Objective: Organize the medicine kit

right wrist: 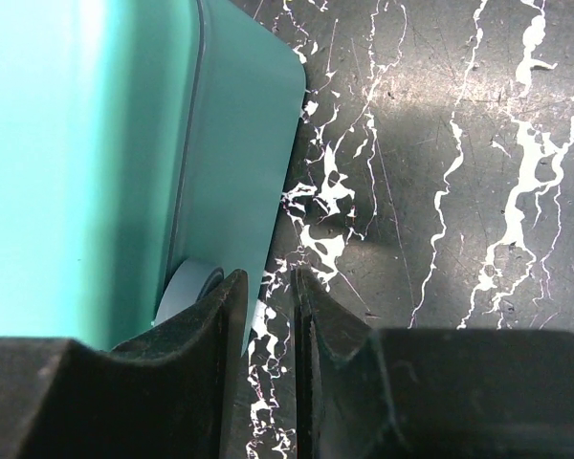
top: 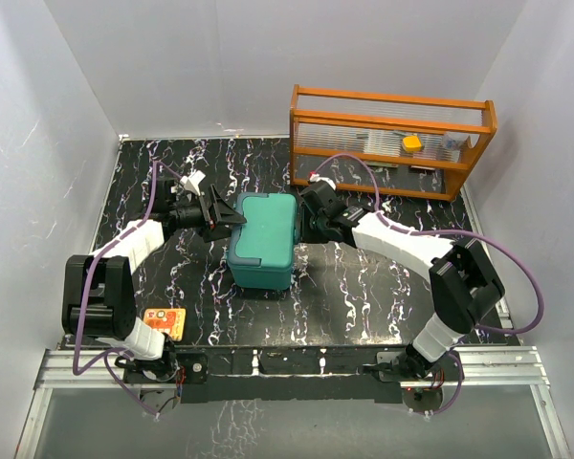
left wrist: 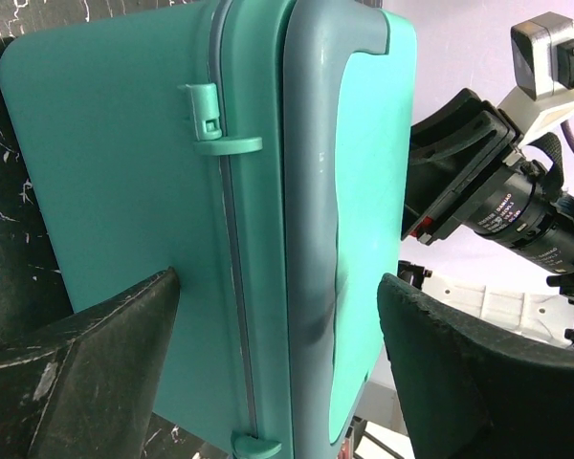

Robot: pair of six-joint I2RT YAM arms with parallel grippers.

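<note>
Left claw [left wrist: 277,285] spread, medicine kit [top: 265,239] closed

The top view looks down from high behind the near edge, taking in the whole counter [top: 364,296]. Both wrist views sit close against the medicine kit [top: 265,239], the left facing its lid seam, the right looking past one corner onto the counter; all three views share the kit.

Teal medicine kit [top: 265,236]; black white-veined table [top: 364,296]; orange rack [top: 390,98].
</note>
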